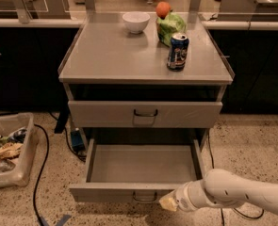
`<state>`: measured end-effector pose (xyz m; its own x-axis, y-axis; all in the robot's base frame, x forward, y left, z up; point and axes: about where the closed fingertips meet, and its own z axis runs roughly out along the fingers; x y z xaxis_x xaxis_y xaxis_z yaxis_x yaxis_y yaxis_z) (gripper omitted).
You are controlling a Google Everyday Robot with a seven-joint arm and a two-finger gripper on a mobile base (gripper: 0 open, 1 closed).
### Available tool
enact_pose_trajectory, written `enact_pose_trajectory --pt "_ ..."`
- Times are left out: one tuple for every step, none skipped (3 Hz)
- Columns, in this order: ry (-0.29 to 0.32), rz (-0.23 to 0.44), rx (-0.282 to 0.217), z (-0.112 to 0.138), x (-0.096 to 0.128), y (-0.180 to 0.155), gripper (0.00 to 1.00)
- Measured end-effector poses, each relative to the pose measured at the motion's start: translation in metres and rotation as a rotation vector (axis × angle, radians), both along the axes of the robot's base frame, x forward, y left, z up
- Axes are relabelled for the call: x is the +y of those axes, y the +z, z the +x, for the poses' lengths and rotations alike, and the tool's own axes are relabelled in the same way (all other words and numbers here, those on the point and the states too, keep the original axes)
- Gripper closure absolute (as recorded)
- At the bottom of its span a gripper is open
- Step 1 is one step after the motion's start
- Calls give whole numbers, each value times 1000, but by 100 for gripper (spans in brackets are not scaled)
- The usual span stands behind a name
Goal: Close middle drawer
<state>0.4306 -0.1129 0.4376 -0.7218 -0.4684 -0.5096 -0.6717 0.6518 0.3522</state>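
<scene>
The middle drawer [105, 191] of the grey cabinet is pulled far out and is empty inside. Its small dark handle [145, 198] is at the centre of its front. The top drawer [101, 113] above it is pushed in. My gripper [169, 202] is at the end of the white arm [233, 194], which comes in from the lower right. It is low, right in front of the middle drawer's front, just to the right of the handle. The lowest drawer is hidden below the open one.
On the cabinet top [105, 55] stand a white bowl [135, 21], an orange [163, 8], a green bag [172, 27] and a soda can [177, 51]. A plastic bin of litter [6, 149] sits on the floor at left, with a black cable [40, 173] beside it.
</scene>
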Motion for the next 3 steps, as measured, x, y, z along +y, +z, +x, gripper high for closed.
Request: enact_pose_trajectory --pt "-33 -7 -38 31 -7 -10 100" --pt "-75 -6 -87 79 -4 -12 100" --pt "-76 -6 -87 79 -4 -12 100"
